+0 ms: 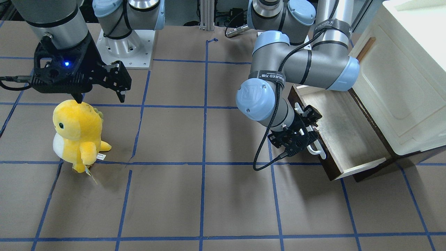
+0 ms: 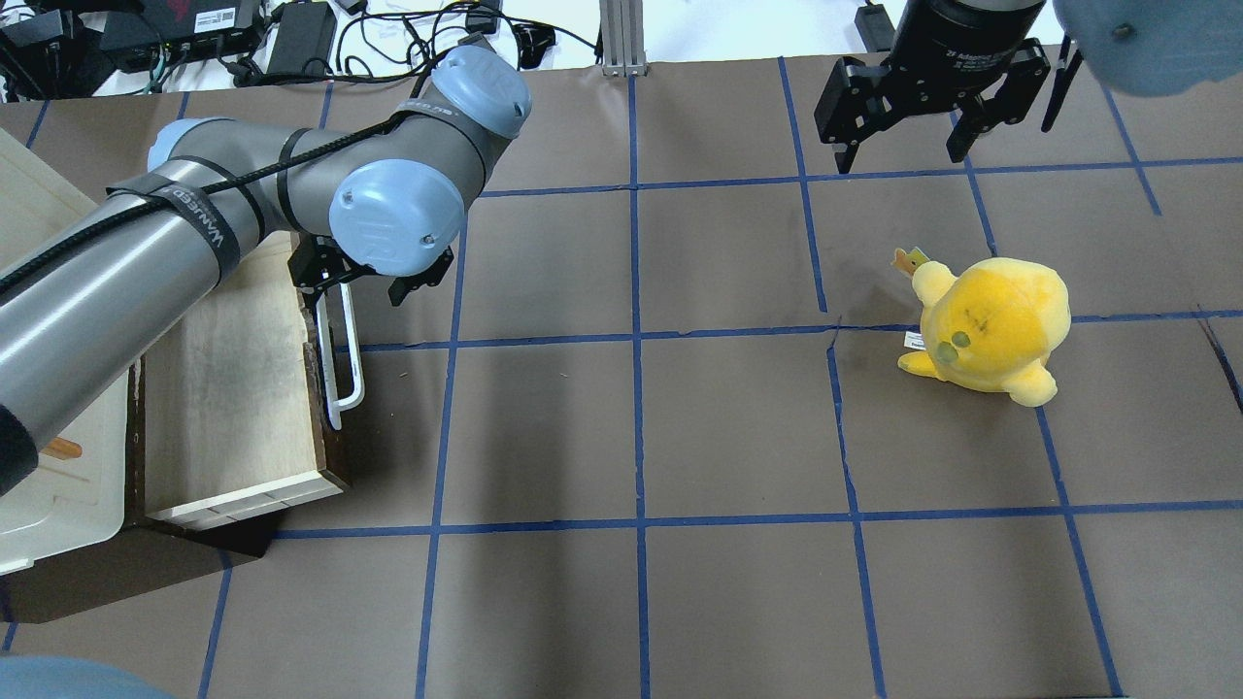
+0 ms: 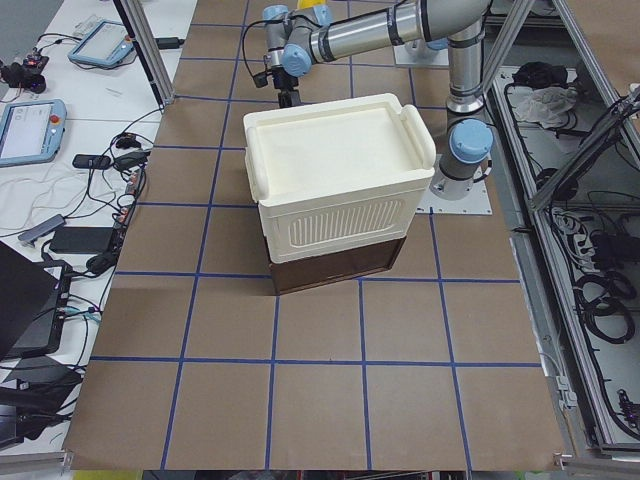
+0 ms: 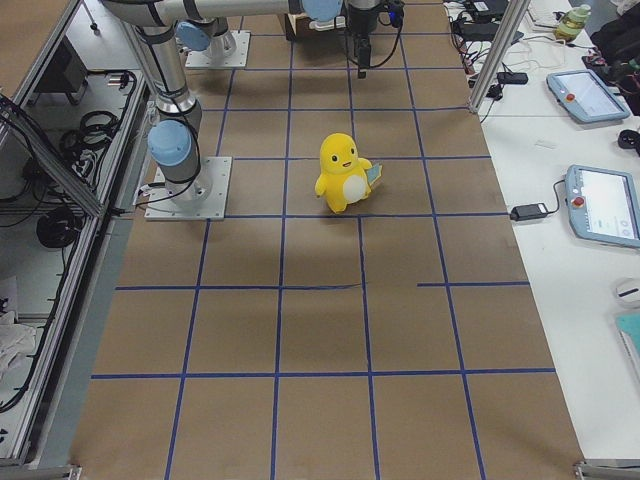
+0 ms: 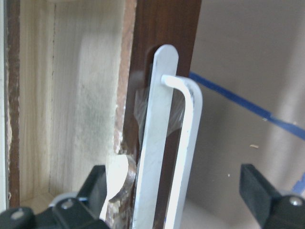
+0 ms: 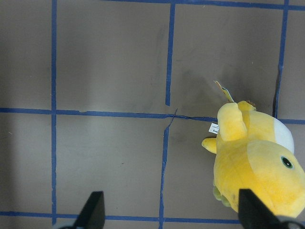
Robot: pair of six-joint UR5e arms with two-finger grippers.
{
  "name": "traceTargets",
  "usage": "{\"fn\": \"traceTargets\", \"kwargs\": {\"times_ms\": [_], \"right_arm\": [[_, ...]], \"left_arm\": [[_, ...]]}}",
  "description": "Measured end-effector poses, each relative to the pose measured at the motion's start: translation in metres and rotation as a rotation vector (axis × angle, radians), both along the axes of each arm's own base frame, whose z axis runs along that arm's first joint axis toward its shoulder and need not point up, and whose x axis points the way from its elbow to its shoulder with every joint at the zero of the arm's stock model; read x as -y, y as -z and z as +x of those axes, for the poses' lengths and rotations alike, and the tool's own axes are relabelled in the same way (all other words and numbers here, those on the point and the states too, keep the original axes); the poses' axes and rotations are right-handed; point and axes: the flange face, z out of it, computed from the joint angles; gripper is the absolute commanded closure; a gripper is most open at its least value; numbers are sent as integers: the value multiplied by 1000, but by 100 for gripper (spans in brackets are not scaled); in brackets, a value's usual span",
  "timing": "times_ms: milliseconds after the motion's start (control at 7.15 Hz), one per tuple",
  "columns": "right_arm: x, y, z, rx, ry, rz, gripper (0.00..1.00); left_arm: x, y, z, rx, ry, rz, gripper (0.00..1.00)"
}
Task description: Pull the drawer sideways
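Left wrist-mounted: dark-fronted pale-wood drawer [image 5: 71, 119], rounded white bar handle [image 5: 188, 143].

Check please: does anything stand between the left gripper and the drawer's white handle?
Nothing visible does. The left gripper straddles the white handle and the drawer front, its jaws open. The yellow plush toy stands far off, near the right gripper.

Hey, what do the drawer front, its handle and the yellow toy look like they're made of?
Drawer front: dark-stained wood or veneer, matte; its worn edge shows a paler core. Handle: smooth white bar, probably painted metal or plastic. Plush toy: soft fuzzy yellow fabric with a sewn tag.
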Motion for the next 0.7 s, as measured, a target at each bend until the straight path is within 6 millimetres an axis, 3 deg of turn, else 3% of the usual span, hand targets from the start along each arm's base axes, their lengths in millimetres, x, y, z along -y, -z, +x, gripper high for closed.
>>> {"fn": "traceTargets", "kwargs": {"times_ms": [420,699], "right_arm": [[0,0,0,0,0,0,0],[0,0,0,1,0,0,0]], "left_arm": [[4,-84,-15,-306,-2,-94,0],[-8,-139,-21,-474,174,-113,0]]}}
